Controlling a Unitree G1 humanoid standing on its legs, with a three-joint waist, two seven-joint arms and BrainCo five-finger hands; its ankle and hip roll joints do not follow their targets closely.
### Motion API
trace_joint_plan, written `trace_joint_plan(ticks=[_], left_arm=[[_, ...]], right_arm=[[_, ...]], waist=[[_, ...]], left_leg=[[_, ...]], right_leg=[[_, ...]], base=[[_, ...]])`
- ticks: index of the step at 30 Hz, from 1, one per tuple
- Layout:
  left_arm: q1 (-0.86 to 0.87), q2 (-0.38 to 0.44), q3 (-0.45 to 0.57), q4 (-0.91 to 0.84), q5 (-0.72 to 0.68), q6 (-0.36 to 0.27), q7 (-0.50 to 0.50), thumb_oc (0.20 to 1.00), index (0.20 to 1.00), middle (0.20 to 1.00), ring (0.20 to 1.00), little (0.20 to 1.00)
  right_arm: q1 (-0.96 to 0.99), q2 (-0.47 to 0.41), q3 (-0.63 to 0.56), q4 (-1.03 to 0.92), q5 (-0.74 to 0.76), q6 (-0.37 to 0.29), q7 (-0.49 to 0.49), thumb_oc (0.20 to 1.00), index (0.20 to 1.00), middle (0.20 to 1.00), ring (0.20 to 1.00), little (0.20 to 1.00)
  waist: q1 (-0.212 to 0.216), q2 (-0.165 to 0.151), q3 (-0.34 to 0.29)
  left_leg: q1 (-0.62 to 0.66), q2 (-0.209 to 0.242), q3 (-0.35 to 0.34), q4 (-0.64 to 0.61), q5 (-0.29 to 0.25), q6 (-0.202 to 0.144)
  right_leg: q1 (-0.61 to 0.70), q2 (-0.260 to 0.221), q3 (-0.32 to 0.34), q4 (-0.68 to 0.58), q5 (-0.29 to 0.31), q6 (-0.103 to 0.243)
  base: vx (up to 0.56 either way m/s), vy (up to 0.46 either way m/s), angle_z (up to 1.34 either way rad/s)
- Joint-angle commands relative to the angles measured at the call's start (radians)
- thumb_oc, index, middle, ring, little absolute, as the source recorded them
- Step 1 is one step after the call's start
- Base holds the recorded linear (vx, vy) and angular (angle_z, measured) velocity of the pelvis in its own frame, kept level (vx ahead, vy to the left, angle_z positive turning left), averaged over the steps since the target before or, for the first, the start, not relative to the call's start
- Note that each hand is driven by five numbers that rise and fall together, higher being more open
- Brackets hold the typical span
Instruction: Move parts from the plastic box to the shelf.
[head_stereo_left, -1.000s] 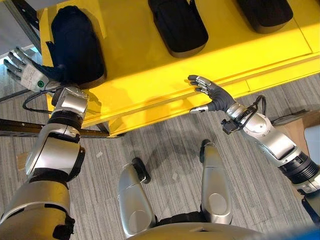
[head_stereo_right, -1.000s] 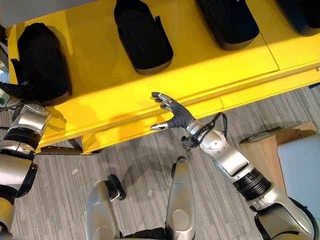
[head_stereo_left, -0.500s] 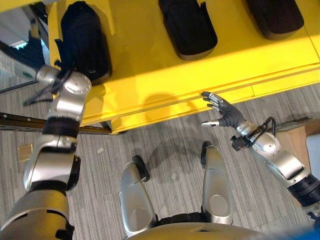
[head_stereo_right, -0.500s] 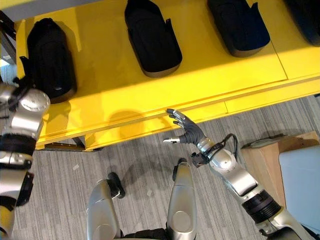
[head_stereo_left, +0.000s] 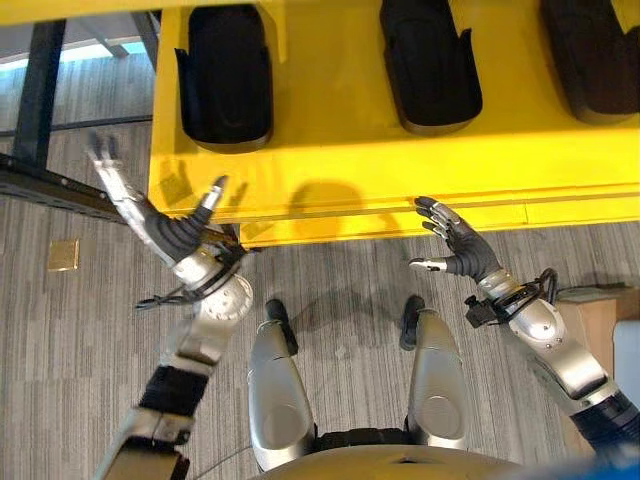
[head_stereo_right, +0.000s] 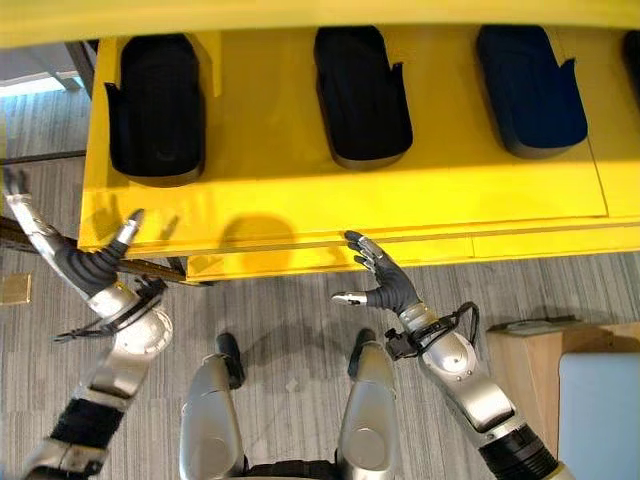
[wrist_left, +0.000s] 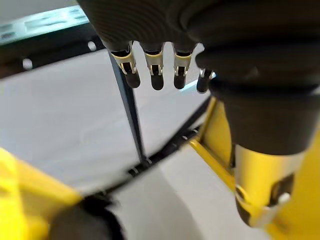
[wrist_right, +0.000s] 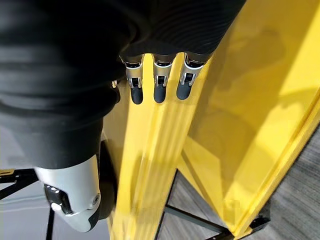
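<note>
While at least four dark moulded parts (head_stereo_right: 157, 105) already rest in a row on the flat yellow shelf (head_stereo_right: 300, 205), the left hand (head_stereo_left: 165, 228) hangs just off its left end with fingers spread and empty; the right hand (head_stereo_left: 462, 248) hovers below the front edge, likewise spread wide and carrying nothing. Placement appears partly done, how many parts remain being unknowable; the rightmost parts are cut off at the frame edge.

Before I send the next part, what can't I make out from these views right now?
- Plastic box: partly out of frame, so parts left are unknown.
- Rightmost black part: cut by the left eye view's right and top edges.
- Shelf back: cut by the top edge.
- Blurred dark shape in the left wrist view: cannot be identified.
- Left hand and right hand: open, empty.
</note>
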Motion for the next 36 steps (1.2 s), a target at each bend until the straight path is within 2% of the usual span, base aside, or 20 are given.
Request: trace_joint_plan(ticks=[1,2,4,5,7,10,12,13,14,24,26,31,33,36], left_arm=[[-0.044,0.082,0.016,-0.04,0.083,-0.132,-0.093,1.0,1.0,1.0,1.0,1.0],[-0.021,0.09,0.015,-0.064,0.085,-0.127,-0.115,1.0,1.0,1.0,1.0,1.0],[0.017,0.112,0.01,-0.08,0.066,-0.121,-0.157,1.0,1.0,1.0,1.0,1.0],[0.02,0.114,0.009,-0.079,0.066,-0.12,-0.158,1.0,1.0,1.0,1.0,1.0],[0.042,0.138,-0.002,-0.068,0.105,-0.101,-0.18,1.0,1.0,1.0,1.0,1.0],[0.045,0.154,-0.02,-0.053,0.126,-0.073,-0.191,1.0,1.0,1.0,1.0,1.0],[0.036,0.169,-0.046,-0.018,0.078,-0.047,-0.196,1.0,1.0,1.0,1.0,1.0],[0.033,0.172,-0.054,-0.009,0.085,-0.043,-0.202,1.0,1.0,1.0,1.0,1.0],[0.033,0.173,-0.059,0.001,0.043,-0.029,-0.219,1.0,1.0,1.0,1.0,1.0],[0.071,0.18,-0.098,0.033,-0.02,0.033,-0.343,1.0,1.0,1.0,1.0,1.0],[0.117,0.178,-0.099,0.061,-0.12,0.032,-0.417,1.0,1.0,1.0,1.0,1.0],[0.172,0.18,-0.091,0.074,-0.153,0.02,-0.456,1.0,1.0,1.0,1.0,1.0],[0.184,0.179,-0.091,0.082,-0.166,0.014,-0.46,1.0,1.0,1.0,1.0,1.0],[0.178,0.182,-0.099,0.096,-0.136,0.002,-0.495,1.0,1.0,1.0,1.0,1.0]], right_arm=[[-0.02,0.043,-0.035,-0.056,-0.018,-0.071,-0.029,1.0,1.0,1.0,1.0,1.0],[-0.012,0.042,-0.043,-0.057,-0.016,-0.073,-0.027,1.0,1.0,1.0,1.0,1.0],[-0.005,0.035,-0.05,-0.055,-0.015,-0.082,-0.026,1.0,1.0,1.0,1.0,1.0],[-0.004,0.035,-0.05,-0.053,-0.015,-0.083,-0.026,1.0,1.0,1.0,1.0,1.0],[-0.007,0.026,-0.054,-0.033,-0.013,-0.1,-0.022,1.0,1.0,1.0,1.0,1.0],[-0.013,0.018,-0.045,-0.015,-0.009,-0.112,-0.025,1.0,1.0,1.0,1.0,1.0],[-0.025,0.011,-0.039,0.009,-0.005,-0.12,-0.025,1.0,1.0,1.0,1.0,1.0],[-0.028,0.012,-0.034,0.019,-0.008,-0.124,-0.03,1.0,1.0,1.0,1.0,1.0],[-0.033,0.015,-0.033,0.028,-0.012,-0.129,-0.032,1.0,1.0,1.0,1.0,1.0],[-0.035,0.019,-0.037,0.047,0.01,-0.137,-0.042,1.0,1.0,1.0,1.0,1.0],[-0.03,0.023,-0.054,0.051,0.029,-0.135,-0.044,1.0,1.0,1.0,1.0,1.0],[-0.018,0.024,-0.086,0.049,0.023,-0.123,-0.047,1.0,1.0,1.0,1.0,1.0],[-0.011,0.023,-0.092,0.045,0.024,-0.119,-0.046,1.0,1.0,1.0,1.0,1.0],[-0.016,0.021,-0.099,0.048,0.027,-0.116,-0.029,1.0,1.0,1.0,1.0,1.0]], waist=[[0.003,-0.03,-0.028],[0.008,-0.029,-0.027],[0.014,-0.025,-0.024],[0.015,-0.024,-0.026],[0.018,-0.02,-0.023],[0.019,-0.018,-0.027],[0.017,-0.015,-0.031],[0.017,-0.013,-0.034],[0.017,-0.013,-0.034],[0.016,-0.012,-0.035],[0.019,-0.007,-0.037],[0.023,0.003,-0.037],[0.023,0.004,-0.041],[0.024,0.004,-0.046]], left_leg=[[0.038,-0.075,0.077,0.067,-0.135,0.105],[0.05,-0.076,0.068,0.071,-0.155,0.095],[0.052,-0.073,0.08,0.058,-0.131,0.1],[0.061,-0.075,0.072,0.061,-0.15,0.092],[0.06,-0.072,0.083,0.051,-0.126,0.1],[0.069,-0.072,0.077,0.056,-0.146,0.089],[0.07,-0.068,0.09,0.043,-0.12,0.098],[0.078,-0.068,0.083,0.047,-0.138,0.089],[0.067,-0.063,0.092,0.044,-0.116,0.096],[0.081,-0.058,0.102,0.031,-0.11,0.094],[0.091,-0.059,0.107,0.018,-0.103,0.091],[0.097,-0.059,0.112,0.015,-0.102,0.093],[0.108,-0.062,0.104,0.018,-0.121,0.084],[0.11,-0.061,0.103,0.018,-0.121,0.084]], right_leg=[[0.056,0.035,-0.016,-0.054,0.021,-0.008],[0.07,0.034,-0.016,-0.049,0.004,0.001],[0.074,0.031,-0.029,-0.061,0.021,-0.009],[0.082,0.031,-0.023,-0.056,0.005,0.001],[0.082,0.028,-0.033,-0.065,0.023,-0.009],[0.093,0.027,-0.029,-0.06,0.005,0.002],[0.09,0.026,-0.034,-0.072,0.027,-0.006],[0.097,0.025,-0.027,-0.068,0.013,0.005],[0.086,0.026,-0.032,-0.075,0.033,-0.005],[0.093,0.032,-0.028,-0.081,0.037,-0.004],[0.1,0.035,-0.028,-0.089,0.038,-0.005],[0.102,0.03,-0.032,-0.083,0.032,-0.011],[0.114,0.028,-0.028,-0.079,0.015,-0.001],[0.116,0.025,-0.031,-0.074,0.012,-0.002]], base=[[-0.01,-0.055,0.06],[-0.01,-0.043,0.07],[-0.01,-0.027,0.07],[-0.08,-0.02,0.05],[-0.05,-0.012,0.05],[0.06,0.005,0.03],[-0.03,-0.002,0.0],[-0.08,-0.024,-0.02],[-0.02,-0.017,-0.04],[-0.01,-0.002,0.0],[0.0,0.0,0.0],[0.01,0.004,-0.02],[0.06,0.004,-0.01],[0.0,0.0,0.0]])
